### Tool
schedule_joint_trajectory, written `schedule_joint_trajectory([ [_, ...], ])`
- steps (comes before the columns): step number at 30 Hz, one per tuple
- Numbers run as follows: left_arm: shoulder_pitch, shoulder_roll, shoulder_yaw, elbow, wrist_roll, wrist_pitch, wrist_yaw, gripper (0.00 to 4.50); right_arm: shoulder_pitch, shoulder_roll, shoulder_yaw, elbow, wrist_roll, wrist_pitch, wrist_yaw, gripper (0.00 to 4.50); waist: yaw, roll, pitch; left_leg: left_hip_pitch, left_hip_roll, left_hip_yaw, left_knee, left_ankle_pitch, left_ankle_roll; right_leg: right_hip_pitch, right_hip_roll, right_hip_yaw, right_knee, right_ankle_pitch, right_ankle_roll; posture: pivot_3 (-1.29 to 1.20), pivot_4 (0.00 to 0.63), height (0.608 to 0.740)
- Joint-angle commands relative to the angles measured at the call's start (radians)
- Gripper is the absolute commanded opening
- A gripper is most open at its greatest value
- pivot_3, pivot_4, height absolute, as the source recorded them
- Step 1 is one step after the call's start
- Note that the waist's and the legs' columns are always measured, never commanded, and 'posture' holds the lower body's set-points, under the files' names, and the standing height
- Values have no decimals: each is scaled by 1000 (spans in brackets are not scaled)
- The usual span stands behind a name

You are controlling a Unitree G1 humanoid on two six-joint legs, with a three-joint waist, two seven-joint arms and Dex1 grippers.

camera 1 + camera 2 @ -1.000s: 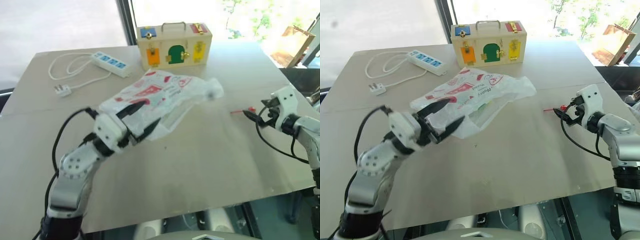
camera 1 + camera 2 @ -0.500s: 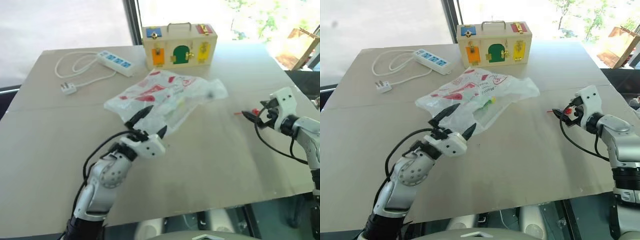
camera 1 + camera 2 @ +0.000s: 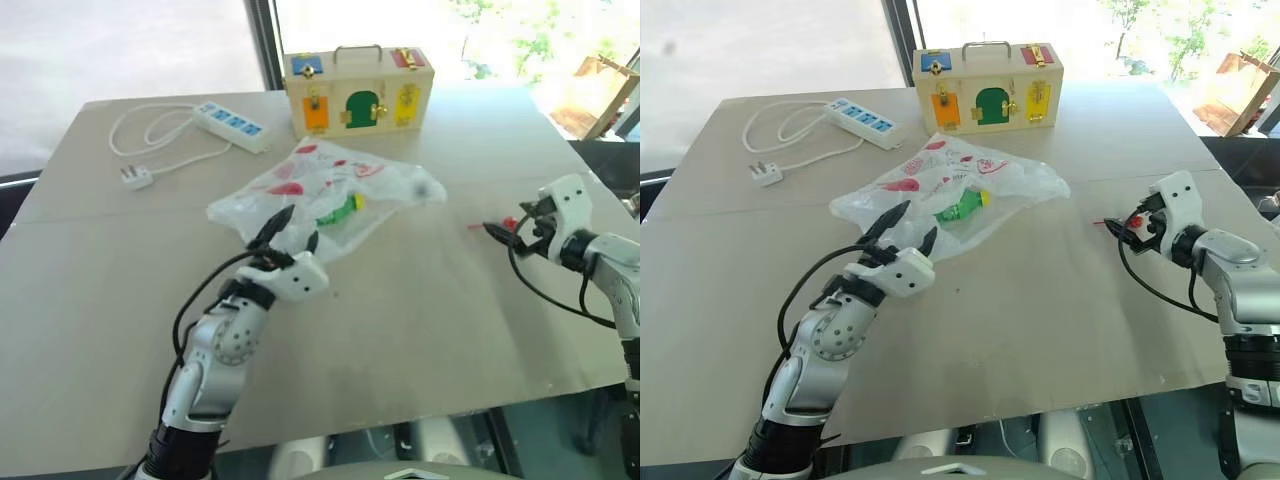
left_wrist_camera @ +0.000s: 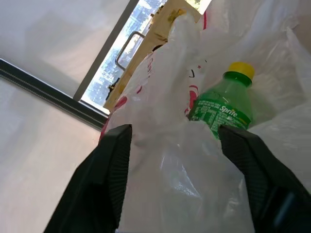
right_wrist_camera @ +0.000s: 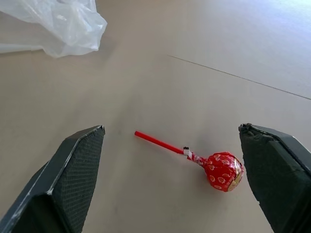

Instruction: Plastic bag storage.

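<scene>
Left hand at the plastic bag, right hand idle over a lollipop.

The plastic bag (image 3: 950, 195) lies mid-desk (image 3: 1060, 300), a green bottle (image 3: 962, 208) inside. The left hand (image 3: 908, 228) has its 2 fingers astride the bag's near edge, not visibly pinching. The right hand (image 3: 502, 228) is spread wide, empty, near the lollipop (image 5: 221, 171).

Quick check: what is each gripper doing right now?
Left gripper: fingers apart around the near edge of the plastic bag, not clamped.
Right gripper: open, holding nothing, lollipop on the table between its fingers.
</scene>
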Motion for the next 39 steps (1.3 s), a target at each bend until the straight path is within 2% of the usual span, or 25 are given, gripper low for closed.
schedule_joint_trajectory([
  [1, 15, 0, 39, -64, -23, 6, 21, 1418, -17, -1, -17, 1, -12, -35, -7, 4500, 0, 0, 0, 0, 0, 0, 0, 0, 0, 0, 0, 0, 0, 0, 0, 0, 150, 740],
  [3, 21, 0, 58, -71, -36, 10, 27, 407, -24, -8, -20, 19, -17, -46, -3, 4500, 0, 0, 0, 0, 0, 0, 0, 0, 0, 0, 0, 0, 0, 0, 0, 0, 150, 740],
  [4, 23, -3, 67, -72, -46, 12, 28, 119, -28, -14, -23, 32, -21, -52, -1, 4500, 0, 0, 0, 0, 0, 0, 0, 0, 0, 0, 0, 0, 0, 0, 0, 0, 150, 740],
  [9, 35, -54, 145, -104, -248, 23, 5, 119, -81, -56, -14, 209, -81, -137, 16, 4500, 0, 0, 0, 0, 0, 0, 0, 0, 0, 0, 0, 0, 0, 0, 0, 0, 150, 740],
  [11, 34, -86, 160, -112, -389, 26, -31, 119, -126, -59, 3, 324, -107, -165, 22, 4500, 0, 0, 0, 0, 0, 0, 0, 0, 0, 0, 0, 0, 0, 0, 0, 0, 150, 740],
  [16, 78, -111, 162, -132, -621, 30, -114, 119, -271, 19, -55, 624, -41, -96, 36, 4500, -11, 0, 0, 1, 0, 1, 0, 0, 0, 1, 0, 1, 0, 0, 0, 0, 150, 740],
  [18, 89, -124, 170, -140, -670, 51, -112, 119, -304, 46, -84, 690, -1, -76, 71, 4500, -13, 0, 0, 1, 0, 1, 0, 0, 0, 2, 0, 1, 0, 0, 0, 0, 150, 740],
  [24, 106, -127, 161, -157, -691, 80, -88, 119, -329, 76, -98, 752, 25, -105, 145, 4500, -16, 1, -1, 2, -1, 0, 1, 0, 0, 4, 0, 0, 0, 0, 0, 0, 150, 740],
  [36, 100, -115, 137, -152, -682, 114, -79, 119, -397, 142, -85, 868, -8, -198, 145, 4500, -26, 1, -1, 6, 0, 1, 1, 0, 0, 6, 1, 1, 1, 0, 0, 0, 150, 740],
  [39, 97, -114, 137, -155, -678, 120, -74, 0, -388, 148, -68, 867, -16, -191, 166, 3674, -25, 1, -1, 5, 0, 1, 1, 0, 0, 6, 1, 1, 1, 0, 0, 0, 150, 740],
])
